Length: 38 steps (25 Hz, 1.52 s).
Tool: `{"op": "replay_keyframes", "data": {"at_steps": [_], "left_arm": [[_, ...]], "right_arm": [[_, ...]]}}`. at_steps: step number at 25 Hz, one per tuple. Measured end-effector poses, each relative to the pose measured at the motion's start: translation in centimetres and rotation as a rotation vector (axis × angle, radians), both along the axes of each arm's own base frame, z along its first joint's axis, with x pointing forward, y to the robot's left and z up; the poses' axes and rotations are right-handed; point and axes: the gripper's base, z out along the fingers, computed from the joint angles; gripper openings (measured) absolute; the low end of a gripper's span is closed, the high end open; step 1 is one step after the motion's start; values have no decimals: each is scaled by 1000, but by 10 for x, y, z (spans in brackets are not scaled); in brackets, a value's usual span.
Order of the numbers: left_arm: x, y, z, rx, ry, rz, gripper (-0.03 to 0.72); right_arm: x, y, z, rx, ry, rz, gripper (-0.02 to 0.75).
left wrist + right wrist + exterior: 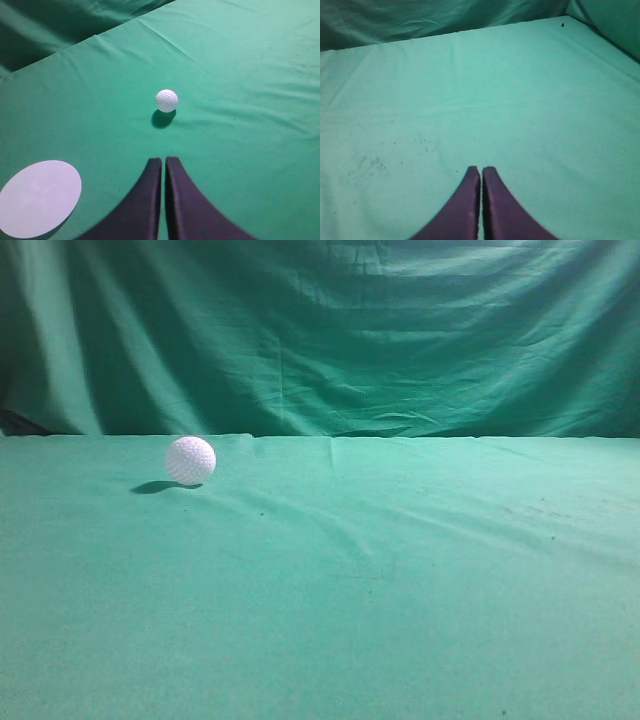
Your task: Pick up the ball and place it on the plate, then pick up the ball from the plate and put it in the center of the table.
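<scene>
The white dimpled ball [190,460] rests on the green cloth table [400,570], at the far left in the exterior view. In the left wrist view the ball [166,100] lies ahead of my left gripper [163,160], which is shut and empty, well short of the ball. A flat white round plate [39,197] lies at the lower left of that view, to the left of the left gripper. My right gripper [481,170] is shut and empty over bare cloth. Neither gripper shows in the exterior view.
A draped green curtain [330,330] hangs behind the table's far edge. The cloth has shallow wrinkles and small dark specks [370,165] near the right gripper. The table's far edge and a corner [565,20] show in the right wrist view.
</scene>
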Motion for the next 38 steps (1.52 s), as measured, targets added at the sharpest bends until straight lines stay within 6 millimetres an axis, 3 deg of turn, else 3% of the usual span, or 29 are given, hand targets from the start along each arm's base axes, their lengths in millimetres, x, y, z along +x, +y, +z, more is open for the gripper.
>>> {"op": "replay_keyframes", "data": {"at_steps": [8, 13, 19, 25, 38], "left_arm": [[-1, 0, 1, -2, -7, 0, 0], [-15, 10, 3, -16, -118, 93, 0], [-23, 23, -46, -161, -180, 312, 0], [-23, 28, -87, -188, -197, 373, 0], [-23, 29, -100, -50, -137, 361, 0]], "right_arm": [[0, 0, 0, 0, 0, 0, 0], [0, 0, 0, 0, 0, 0, 0], [0, 0, 0, 0, 0, 0, 0], [0, 0, 0, 0, 0, 0, 0], [0, 0, 0, 0, 0, 0, 0]]}}
